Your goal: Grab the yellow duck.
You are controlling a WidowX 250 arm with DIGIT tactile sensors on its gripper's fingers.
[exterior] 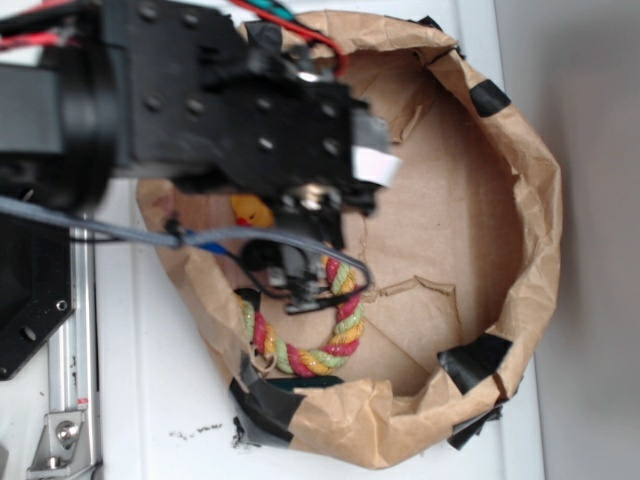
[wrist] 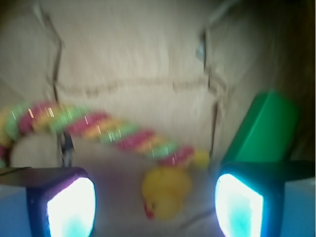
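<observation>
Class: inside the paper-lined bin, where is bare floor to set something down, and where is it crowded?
Free: the brown paper floor between the braided rope and the far taped wall. Crowded: the corner under the claw, where the yellow duck, rope and green block sit close.

Inside the paper bin [exterior: 530, 200]: duck [wrist: 165, 191] just in front of the rope [wrist: 98, 126], block [wrist: 264, 131] right of the duck.
</observation>
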